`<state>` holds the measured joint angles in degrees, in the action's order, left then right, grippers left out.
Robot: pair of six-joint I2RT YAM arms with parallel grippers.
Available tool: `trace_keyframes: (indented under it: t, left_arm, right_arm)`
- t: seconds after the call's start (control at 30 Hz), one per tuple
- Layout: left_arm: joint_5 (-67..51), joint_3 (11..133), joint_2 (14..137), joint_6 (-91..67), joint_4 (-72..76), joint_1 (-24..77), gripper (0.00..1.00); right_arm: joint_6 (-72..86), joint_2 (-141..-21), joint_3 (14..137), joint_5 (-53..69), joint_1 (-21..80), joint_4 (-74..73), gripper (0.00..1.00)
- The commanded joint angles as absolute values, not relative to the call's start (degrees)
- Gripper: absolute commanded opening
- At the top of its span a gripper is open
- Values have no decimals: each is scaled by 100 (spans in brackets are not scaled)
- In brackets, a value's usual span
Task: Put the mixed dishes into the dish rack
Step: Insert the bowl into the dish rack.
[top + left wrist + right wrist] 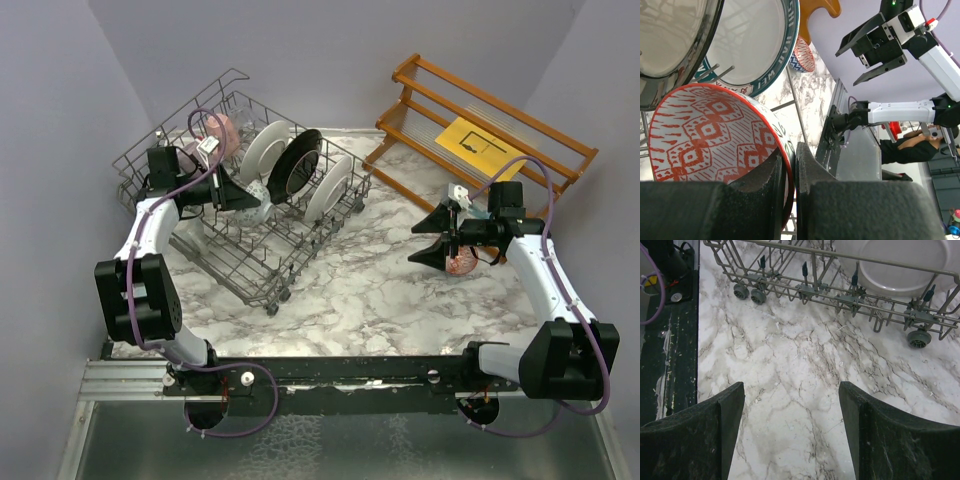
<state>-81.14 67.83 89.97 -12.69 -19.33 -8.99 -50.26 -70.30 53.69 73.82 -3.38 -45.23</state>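
The dish rack (160,160) stands at the left rear of the marble table. In it stand a white plate (265,150), a black-rimmed plate (297,162), another white plate (328,188) and a pink mug (222,130). My left gripper (235,195) reaches into the rack, shut on the rim of a red patterned bowl (710,135), one finger inside and one outside. A teal-rimmed plate (760,40) stands just behind that bowl. My right gripper (792,400) hangs open over bare marble at the right, holding nothing. A small patterned bowl (462,263) sits on the table right beside it.
An orange-brown wooden slatted shelf (480,130) with a yellow paper sheet (478,143) lies at the back right. The rack's wheeled front edge (835,292) runs across the top of the right wrist view. Grey walls close in the table on three sides.
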Motion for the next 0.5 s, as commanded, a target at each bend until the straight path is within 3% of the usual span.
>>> trace_keyframes:
  t: [0.0, 0.47]
  left_arm:
    - [-8401, 6717, 8988, -1554, -1564, -883, 6]
    - [-8281, 6411, 9424, -1360, -1633, -744, 6]
  right_arm:
    - [-5108, -7053, 5450, 7550, -360, -4567, 76]
    - [-5149, -7014, 5467, 7561, -360, -4617, 76]
